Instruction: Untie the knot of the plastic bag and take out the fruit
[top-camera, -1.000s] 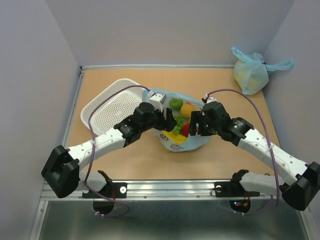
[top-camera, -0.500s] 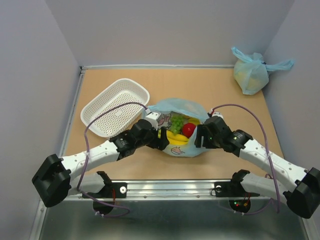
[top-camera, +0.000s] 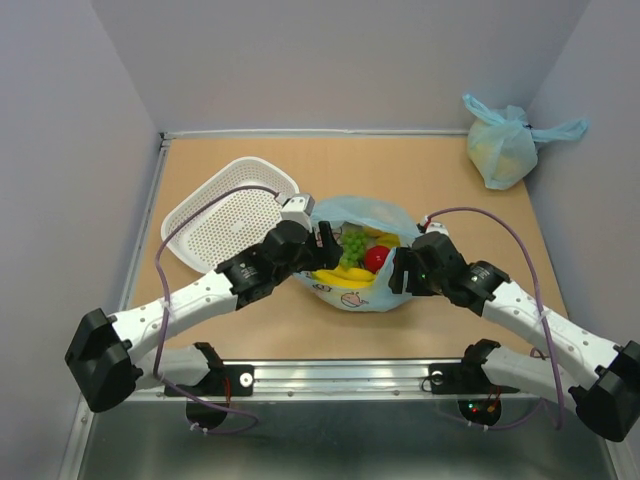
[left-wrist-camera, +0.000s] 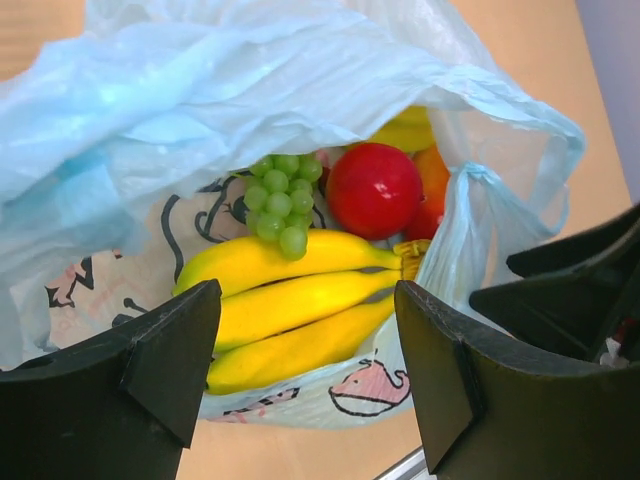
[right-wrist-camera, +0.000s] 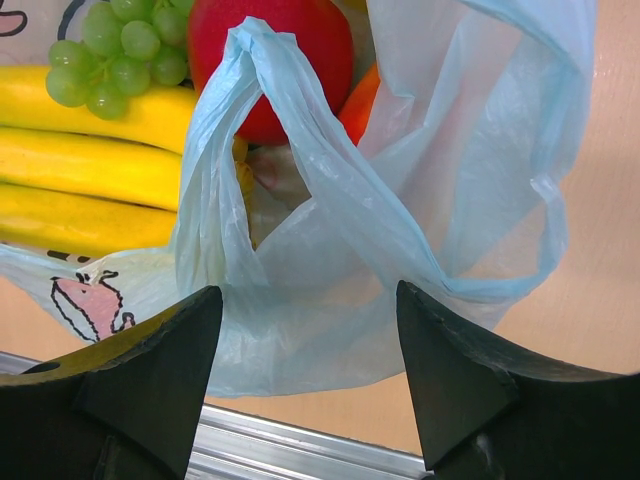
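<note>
The plastic bag (top-camera: 362, 292) lies in the middle of the table with its mouth open. No knot is in view; one handle strip (right-wrist-camera: 262, 120) stands as a loose loop. Inside lie the fruit: a yellow banana bunch (left-wrist-camera: 290, 300), green grapes (left-wrist-camera: 280, 200), a red apple (left-wrist-camera: 375, 190) and an orange piece (left-wrist-camera: 432, 185). My left gripper (top-camera: 325, 243) hangs open at the bag's left rim, with the bananas seen between its fingers (left-wrist-camera: 150, 370). My right gripper (top-camera: 398, 270) is open at the bag's right side, holding nothing.
A white perforated basket (top-camera: 228, 213) sits to the left of the bag, beside the left arm. A plain tied light blue bag (top-camera: 503, 148) rests in the far right corner. The metal rail (top-camera: 330, 378) runs along the near edge.
Both grippers came nearer from above the bag, the right one also coming down. The left one has since shifted back to the bag's left rim. The bag's mouth has settled open.
</note>
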